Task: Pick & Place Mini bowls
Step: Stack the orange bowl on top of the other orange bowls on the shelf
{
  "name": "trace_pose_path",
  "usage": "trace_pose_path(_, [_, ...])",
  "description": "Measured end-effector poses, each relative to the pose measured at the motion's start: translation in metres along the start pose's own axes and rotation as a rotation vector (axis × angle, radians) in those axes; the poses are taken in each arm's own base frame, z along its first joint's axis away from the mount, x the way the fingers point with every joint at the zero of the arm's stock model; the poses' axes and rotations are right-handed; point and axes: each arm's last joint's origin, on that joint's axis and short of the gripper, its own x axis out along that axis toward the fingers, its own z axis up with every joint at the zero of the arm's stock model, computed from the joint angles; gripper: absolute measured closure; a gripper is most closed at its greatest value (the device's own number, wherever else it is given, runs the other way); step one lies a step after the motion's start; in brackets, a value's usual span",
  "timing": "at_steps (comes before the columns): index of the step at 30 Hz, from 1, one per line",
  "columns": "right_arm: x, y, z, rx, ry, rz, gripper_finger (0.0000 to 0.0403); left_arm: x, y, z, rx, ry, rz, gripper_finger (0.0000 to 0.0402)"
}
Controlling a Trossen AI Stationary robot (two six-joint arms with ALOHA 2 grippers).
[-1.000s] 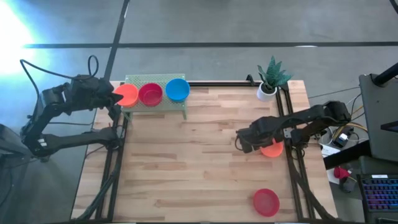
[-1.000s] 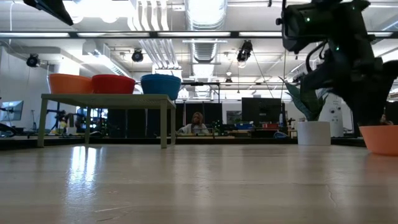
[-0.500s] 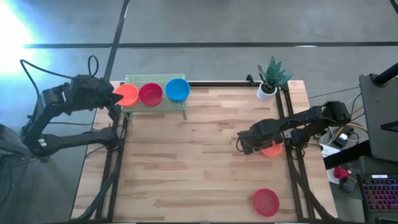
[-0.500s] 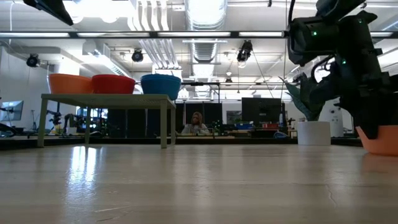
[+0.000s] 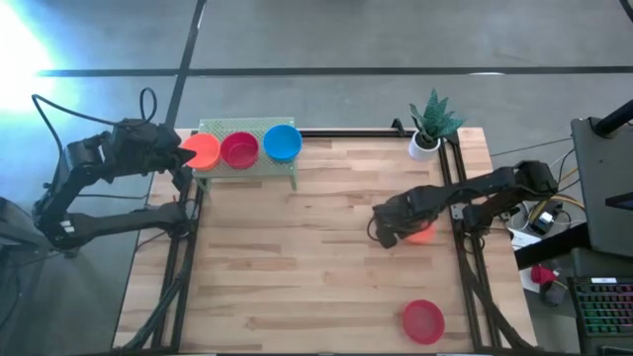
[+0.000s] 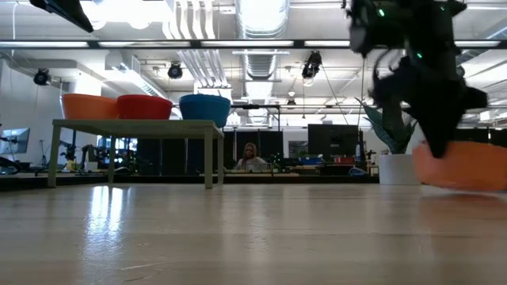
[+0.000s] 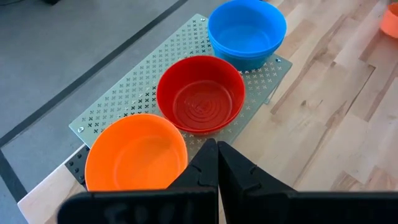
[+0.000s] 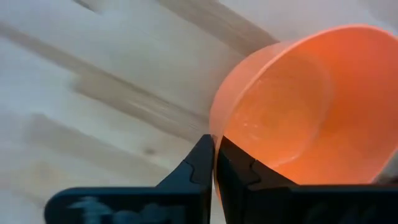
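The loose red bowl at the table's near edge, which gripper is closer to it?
Right. The right gripper is just beyond the red bowl; the left gripper is across the table.

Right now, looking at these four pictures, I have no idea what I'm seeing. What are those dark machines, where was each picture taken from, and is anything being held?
They are two robot arms at a wooden table, each ending in a two-finger pincer. One picture looks straight down, one looks level across the tabletop, and two come from cameras on the arms' wrists. The right pincer is shut on the rim of an orange bowl, near the table's right edge. The left pincer is shut and empty, waiting by a small green rack that carries an orange bowl on the rack, a red one and a blue one. Another red bowl lies on the table, and a potted plant stands in the corner.
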Motion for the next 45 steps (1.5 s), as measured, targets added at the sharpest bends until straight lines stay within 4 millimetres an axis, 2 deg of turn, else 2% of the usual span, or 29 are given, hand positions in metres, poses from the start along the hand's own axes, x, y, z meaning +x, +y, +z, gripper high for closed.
trace_pose_path(6, [-0.034, 0.029, 0.012, -0.19, -0.1, 0.098, 0.0394, 0.0, 0.0, 0.0, 0.0, 0.0, -0.001, 0.0402])
trace_pose_path(10, [-0.05, 0.054, 0.023, -0.354, -0.147, 0.133, 0.0394, 0.0, -0.001, 0.0, 0.001, 0.002, -0.017, 0.0402])
trace_pose_path(22, [-0.063, 0.143, 0.06, -0.983, -0.275, 0.137, 0.0394, 0.0, -0.001, 0.0, -0.002, 0.003, -0.029, 0.0402])
trace_pose_path(34, [-0.052, 0.2, 0.083, -1.45, -0.329, 0.084, 0.0394, 0.0, -0.002, 0.0, -0.021, 0.008, -0.072, 0.0402])
trace_pose_path(39, [-0.043, 0.218, 0.091, -1.574, -0.326, 0.067, 0.0395, 0.0, -0.002, 0.0, -0.021, 0.008, -0.072, 0.0402])
trace_pose_path(45, [-0.028, 0.23, 0.096, -1.654, -0.252, 0.034, 0.0395, 0.0, -0.002, 0.0, -0.023, 0.008, -0.072, 0.0402])
